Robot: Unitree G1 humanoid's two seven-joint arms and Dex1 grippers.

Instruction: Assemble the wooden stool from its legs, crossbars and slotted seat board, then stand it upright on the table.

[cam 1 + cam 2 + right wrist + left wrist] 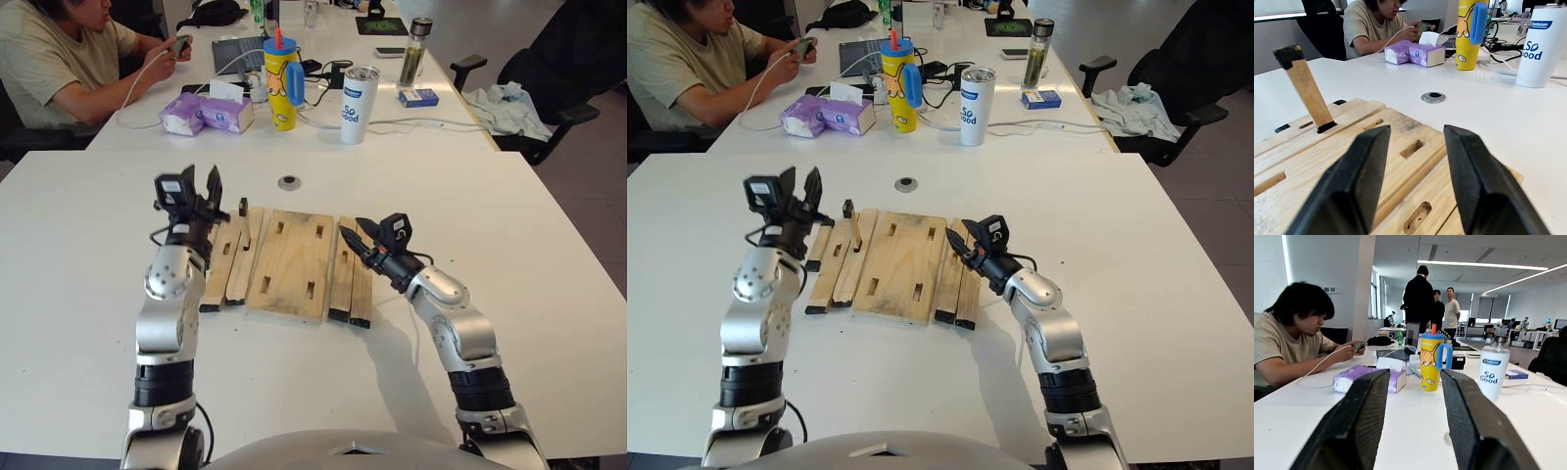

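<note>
Two tools are seen, both spread open with nothing gripped in either. The slotted seat board (291,262) is laid flat on the white tabletop (509,294), with four slots showing. Just beside the board on its left, the left planks (223,266) are laid side by side, and a short dark-tipped stick (243,219) is stood tilted in a slot of one of them. Against the board's right edge the right planks (351,284) are laid as a pair, dark ends toward the robot. The left tool (201,183) is held raised, fingers pointing forward, over the far end of the left planks. The right tool (353,233) is held low over the far end of the right planks, aimed toward the board. Beyond the board, a round grommet (288,182) is set in the tabletop.
</note>
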